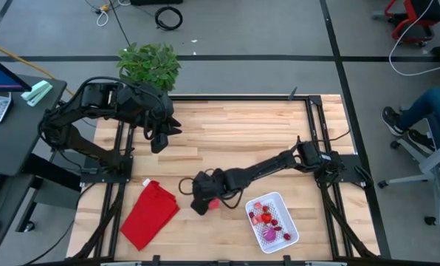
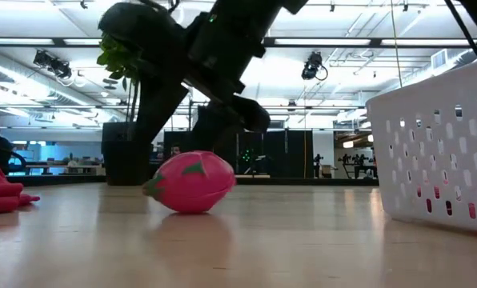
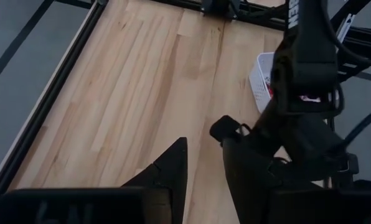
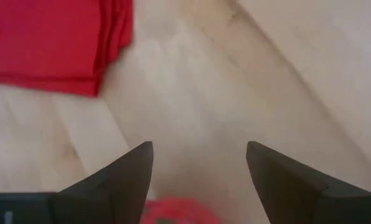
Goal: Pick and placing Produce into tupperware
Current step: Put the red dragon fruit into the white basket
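Note:
A pink toy fruit (image 2: 192,182) with a green leaf lies on its side on the wooden table, left of the white perforated tupperware (image 1: 273,220). The tupperware holds several red fruits and a purple one (image 1: 268,235). My right gripper (image 4: 199,162) hangs open just above the pink fruit (image 4: 179,213), which shows low between its fingers; no touch shows. My left gripper (image 1: 159,140) waits raised over the table's far left, its fingers (image 3: 176,158) a little apart with nothing between them.
A folded red cloth (image 1: 150,213) lies near the front edge, left of my right gripper. A potted plant (image 1: 150,65) stands at the far left corner. Bare wood stretches across the middle and far part of the table. A seated person's legs (image 1: 419,111) show beyond the right edge.

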